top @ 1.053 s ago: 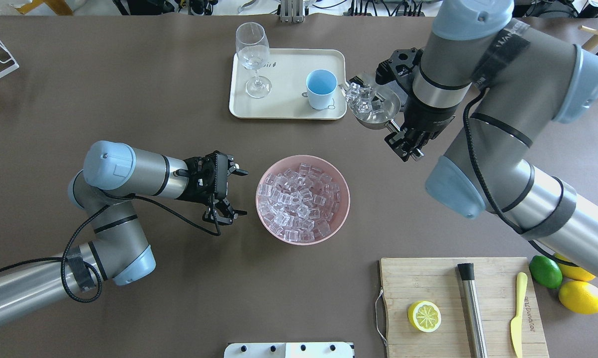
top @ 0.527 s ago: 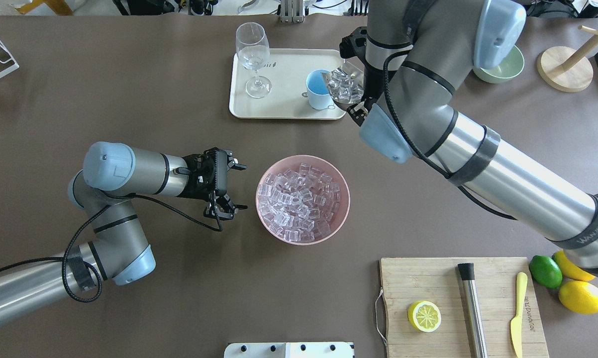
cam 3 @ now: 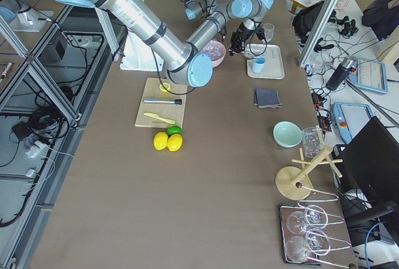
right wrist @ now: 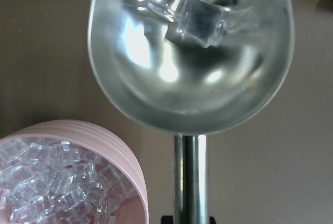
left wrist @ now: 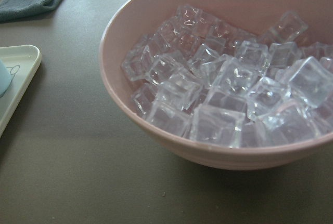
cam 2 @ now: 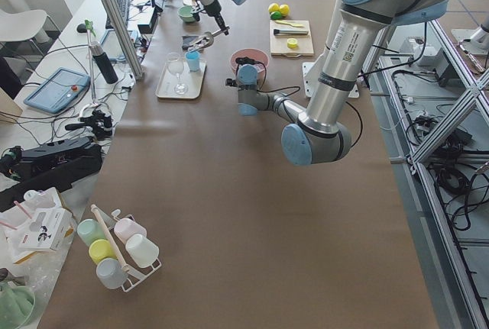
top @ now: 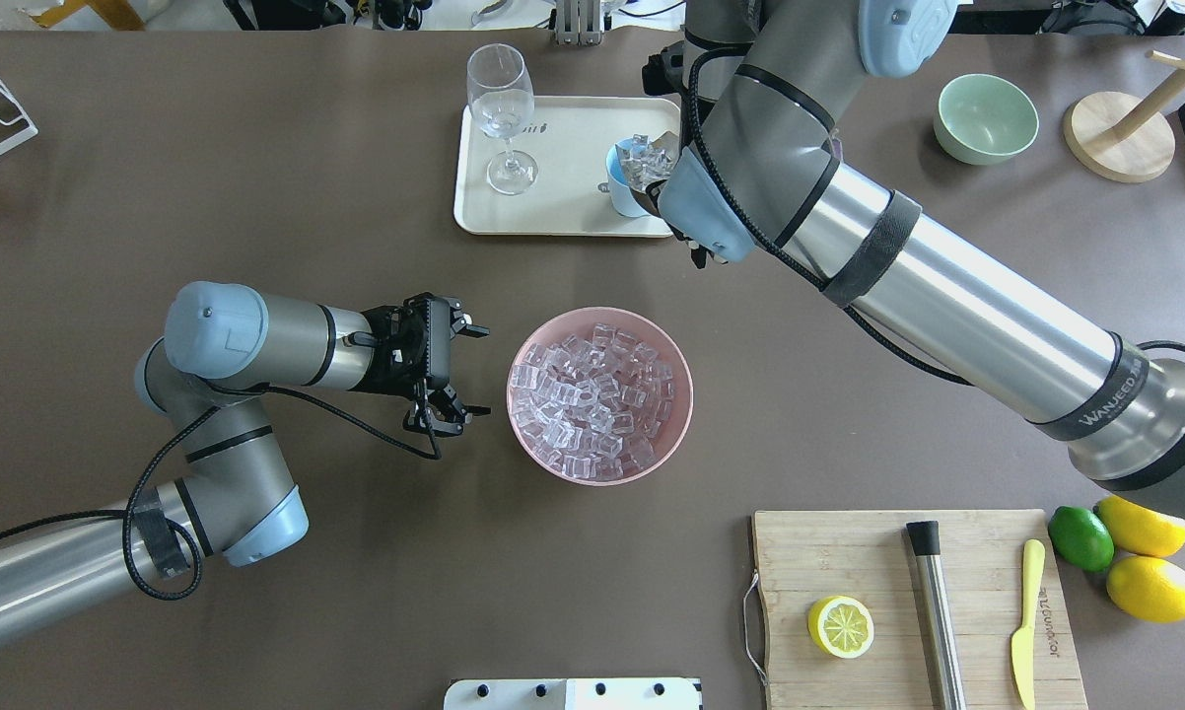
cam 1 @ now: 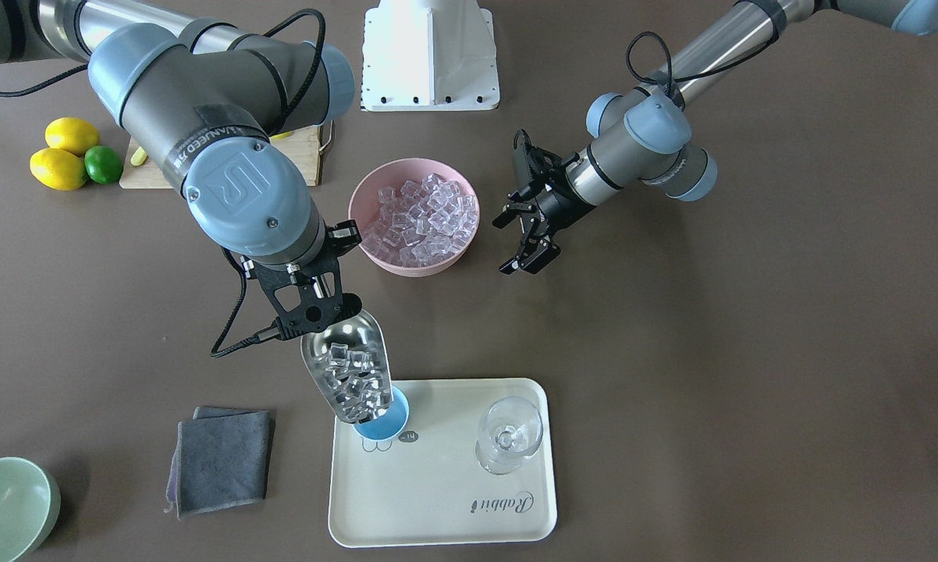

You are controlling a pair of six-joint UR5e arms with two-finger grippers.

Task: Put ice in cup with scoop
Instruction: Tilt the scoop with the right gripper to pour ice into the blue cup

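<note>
My right gripper point(cam 1: 314, 306) is shut on the rod handle of the steel scoop point(cam 1: 347, 376). The scoop tilts mouth-down over the light-blue cup point(cam 1: 385, 425), which stands on the cream tray point(cam 1: 438, 515). Several ice cubes point(cam 1: 354, 380) lie in the trough near its mouth, which hides most of the cup's inside. In the overhead view the ice point(top: 646, 158) sits over the cup point(top: 622, 193), and my right arm hides the gripper. The right wrist view shows the trough point(right wrist: 190, 68) with cubes at its far end. My left gripper point(top: 466, 369) is open and empty, left of the pink bowl point(top: 525, 434) of ice.
A stemmed glass point(top: 501, 108) stands on the tray's left part. A grey cloth point(cam 1: 223, 460) and a pale green bowl point(top: 985, 118) lie beyond the cup's side. A cutting board point(top: 849, 552) holds a lemon half, steel cylinder and yellow knife, with lemons and a lime point(top: 1080, 538) beside it.
My right arm has swung left, carrying the loaded scoop from beside the tray to over the cup and tipping it mouth-down. My left arm has barely moved.
</note>
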